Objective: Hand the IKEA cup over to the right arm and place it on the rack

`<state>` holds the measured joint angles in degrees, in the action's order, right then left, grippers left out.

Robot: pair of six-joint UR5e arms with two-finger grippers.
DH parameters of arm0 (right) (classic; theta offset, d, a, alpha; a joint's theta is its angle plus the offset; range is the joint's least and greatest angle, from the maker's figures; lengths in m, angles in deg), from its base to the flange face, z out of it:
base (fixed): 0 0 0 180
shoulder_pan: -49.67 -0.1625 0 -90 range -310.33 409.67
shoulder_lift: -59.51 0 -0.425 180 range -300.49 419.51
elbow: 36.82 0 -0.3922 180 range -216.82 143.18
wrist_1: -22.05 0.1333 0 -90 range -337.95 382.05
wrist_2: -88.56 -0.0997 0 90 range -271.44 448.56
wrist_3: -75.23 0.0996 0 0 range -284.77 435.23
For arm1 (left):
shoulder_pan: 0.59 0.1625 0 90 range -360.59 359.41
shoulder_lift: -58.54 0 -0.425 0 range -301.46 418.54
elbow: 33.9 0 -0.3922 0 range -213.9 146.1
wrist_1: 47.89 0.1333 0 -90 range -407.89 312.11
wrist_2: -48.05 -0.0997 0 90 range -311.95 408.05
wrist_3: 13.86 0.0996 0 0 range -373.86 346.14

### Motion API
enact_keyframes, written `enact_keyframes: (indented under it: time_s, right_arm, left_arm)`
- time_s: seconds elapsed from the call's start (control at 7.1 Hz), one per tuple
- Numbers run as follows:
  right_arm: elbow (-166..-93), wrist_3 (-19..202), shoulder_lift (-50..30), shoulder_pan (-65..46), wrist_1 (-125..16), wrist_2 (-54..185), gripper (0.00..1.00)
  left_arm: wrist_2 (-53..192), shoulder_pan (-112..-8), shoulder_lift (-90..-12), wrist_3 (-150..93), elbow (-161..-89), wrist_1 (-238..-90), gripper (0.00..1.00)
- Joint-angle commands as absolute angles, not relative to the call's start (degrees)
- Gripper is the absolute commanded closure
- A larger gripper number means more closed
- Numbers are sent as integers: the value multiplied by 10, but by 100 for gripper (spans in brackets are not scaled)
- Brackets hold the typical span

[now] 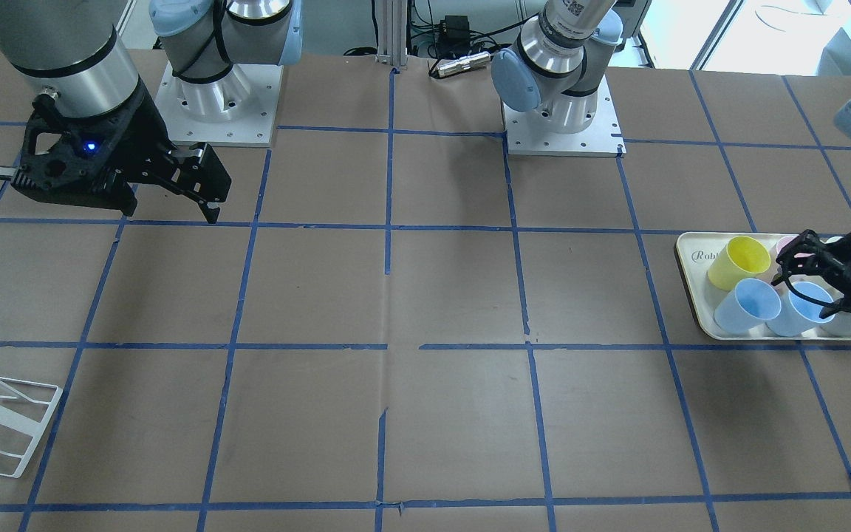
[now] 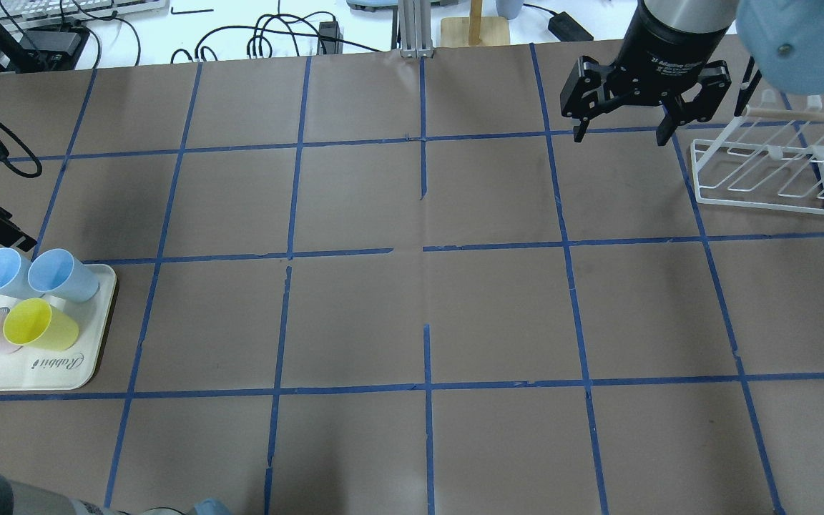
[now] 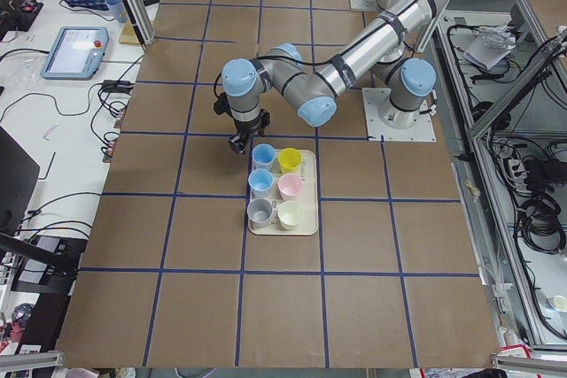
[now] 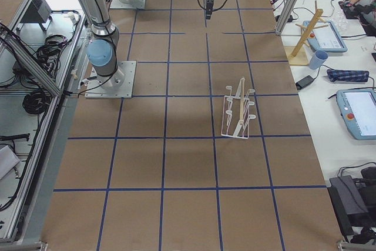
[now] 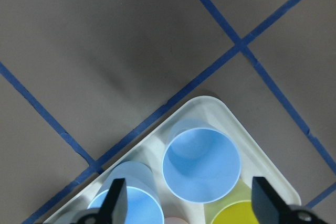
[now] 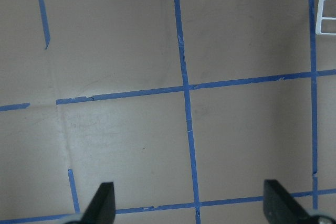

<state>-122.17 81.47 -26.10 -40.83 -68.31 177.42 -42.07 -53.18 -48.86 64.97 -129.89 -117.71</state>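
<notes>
The rack (image 1: 45, 423) runs off the front view's left edge, the tray (image 2: 54, 377) off the overhead's.

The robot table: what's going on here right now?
The left gripper hangs open over the cream tray, lined up on a pale blue IKEA cup but not gripping it. All the cups sit in the tray. The right gripper hovers open and empty above the table, close to the white rack, which holds nothing. No handover has begun yet.
</notes>
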Motion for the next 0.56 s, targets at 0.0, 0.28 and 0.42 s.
enact_keyframes:
  time_s: [0.0,0.28,0.42]
  right_arm:
    - [-1222,815,-261,-408,-683,1774,0]
    - [-1222,815,-261,-408,-683,1774,0]
    - [-1222,815,-261,-408,-683,1774,0]
  left_arm:
    - [-422,-527,-523,660,-1303,-1137,16]
    - [-421,-527,-540,663,-1301,-1133,20]
    - [-421,-527,-542,663,-1303,-1135,22]
